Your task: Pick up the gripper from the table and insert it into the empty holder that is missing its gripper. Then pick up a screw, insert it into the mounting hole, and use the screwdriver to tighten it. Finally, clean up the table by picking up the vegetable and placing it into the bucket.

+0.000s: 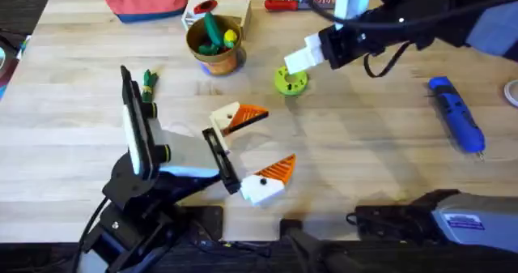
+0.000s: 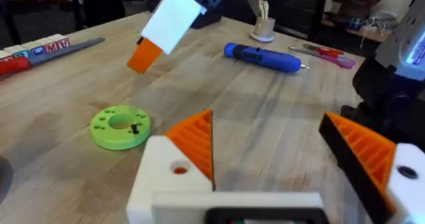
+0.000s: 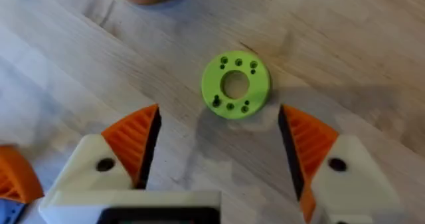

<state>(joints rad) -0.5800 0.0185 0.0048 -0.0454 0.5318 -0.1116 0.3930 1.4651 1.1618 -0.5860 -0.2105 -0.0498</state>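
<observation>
Pale wooden tabletop [image 1: 364, 159] fills the scene, with two robot arms reaching over it from the near edge.

Right gripper [image 3: 219, 151] hovers above a bright green ring-shaped disc [image 3: 236, 84] dotted with small holes, at least one holding a small dark screw. Its white fingers with orange ribbed pads [image 3: 136, 141] are spread wide apart, holding nothing, and the disc lies on the table between and beyond them. From overhead this gripper [image 1: 303, 56] sits just above the disc [image 1: 290, 80], near the copper-brown bucket [image 1: 214, 50].

Left gripper [image 1: 251, 155] rests low over the middle of the table, its two white fingers also spread apart and empty. Both of its fingers show orange tips, so the fingertip appears already seated in the empty holder [image 2: 166, 177], whose mounting hole faces up. In its wrist view the green disc [image 2: 120, 125] lies just ahead.

Blue powered screwdriver [image 1: 457, 115] lies untouched on the table's right side, well apart from both grippers. A dark-green vegetable [image 1: 149, 85] lies near the left arm. The bucket already holds green and yellow toys.

Judging from this, the screw pickup comes next. The screw is tiny, so wide pads could close off-centre and knock it over, push the light disc sideways, or pinch the disc instead. A tilted screw could later jam in the mounting hole.
</observation>
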